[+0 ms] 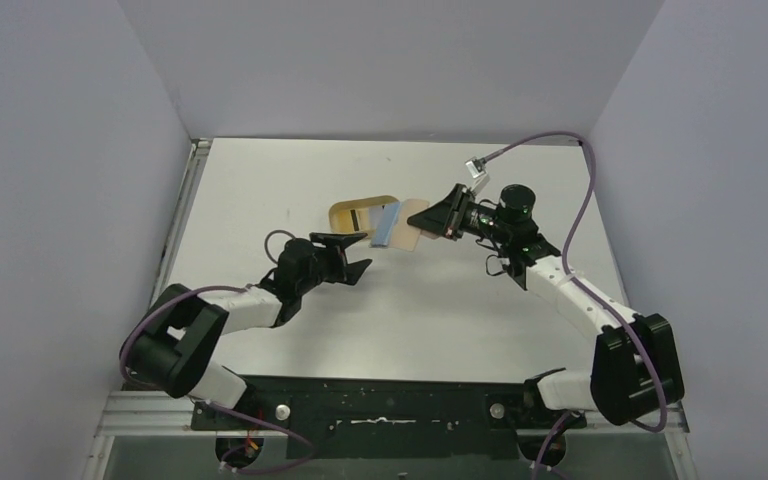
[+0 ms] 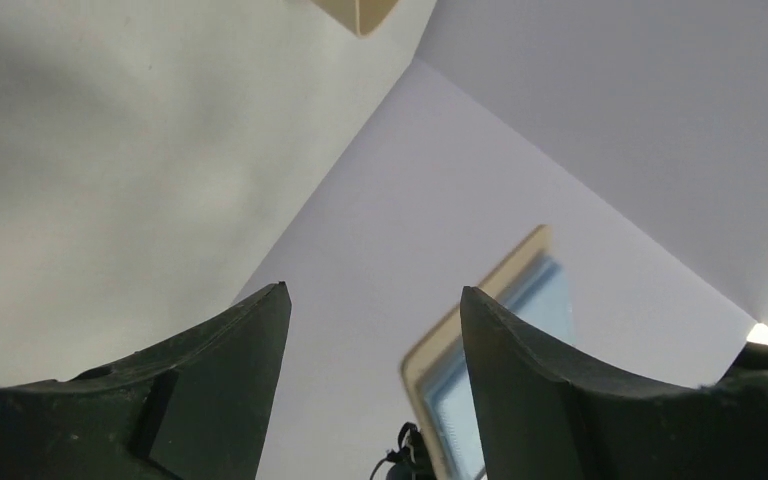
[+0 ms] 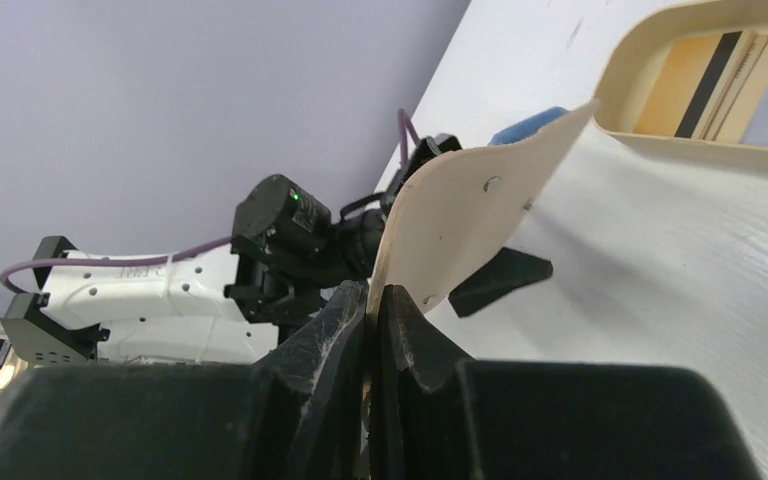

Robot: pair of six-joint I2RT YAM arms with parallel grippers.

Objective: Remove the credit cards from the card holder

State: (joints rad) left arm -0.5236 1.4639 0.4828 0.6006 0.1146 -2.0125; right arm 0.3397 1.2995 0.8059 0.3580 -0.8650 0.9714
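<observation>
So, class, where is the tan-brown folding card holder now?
Top view: the tan-brown folding card holder is mid-table, clamped in the right pincer, just right of the oval tan tray.

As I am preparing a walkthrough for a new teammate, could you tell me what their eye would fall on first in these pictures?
The right pincer is shut on the tan flap of the card holder, holding it up off the table at mid-scene. The left pincer stands open close beside its light blue panel, and an oval tray just behind holds a card with a dark stripe.
</observation>
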